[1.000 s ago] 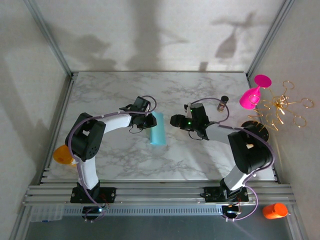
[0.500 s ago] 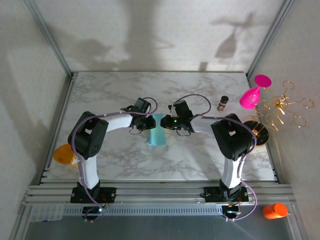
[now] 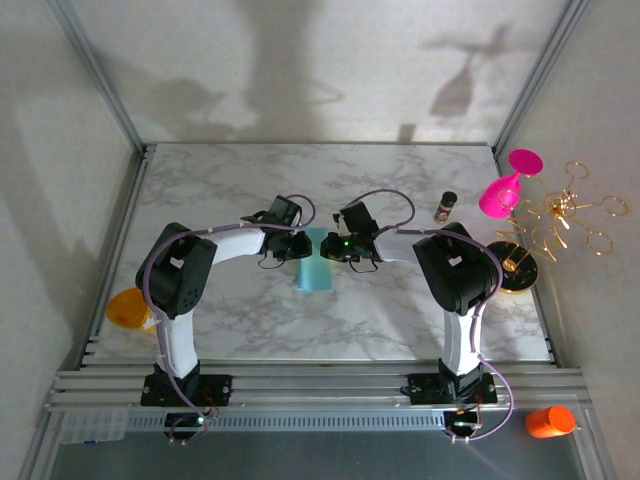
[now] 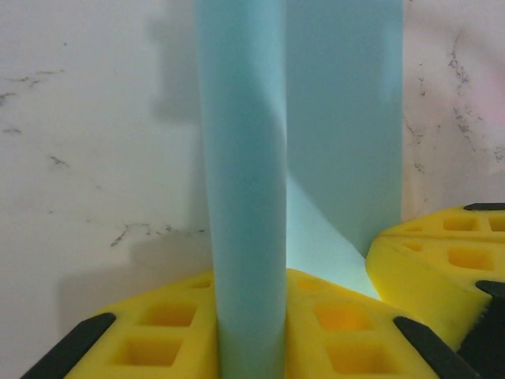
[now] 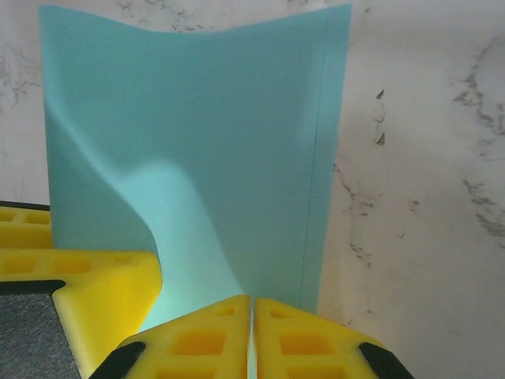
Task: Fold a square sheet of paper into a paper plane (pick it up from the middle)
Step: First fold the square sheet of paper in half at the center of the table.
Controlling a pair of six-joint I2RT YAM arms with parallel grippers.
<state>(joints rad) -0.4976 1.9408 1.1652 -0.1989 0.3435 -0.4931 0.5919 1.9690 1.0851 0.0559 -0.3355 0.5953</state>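
The square sheet of paper (image 3: 316,272) lies on the marble table (image 3: 400,320) midway between the two arms, and seems doubled into a narrow strip; its long axis runs from near to far, away from the bases, in the overhead view. Both claws meet at the far half of that strip, from opposite sides; the left claw (image 3: 302,246) comes in from the left long edge and the right claw (image 3: 326,247) from the right one, so neither arm is nearer than the other.

In the left wrist view the left claw (image 4: 347,284) is drawn in narrow on the paper (image 4: 339,118); a wedge of it runs down between the yellow pads (image 4: 442,253), and one layer curls up as a standing roll between the two fingers. In the right wrist view the right claw (image 5: 251,332) has its two tips pressed together with only the thin edge of the paper (image 5: 197,118) between them; the sheet spreads ahead of it, humped near the tips and flat farther out, with a straight crease near its right edge.

We judge that the coming move turns on this opposed hold across the short axis; pulling apart would strain the paper, while moving together along the long axis should keep the crease true.
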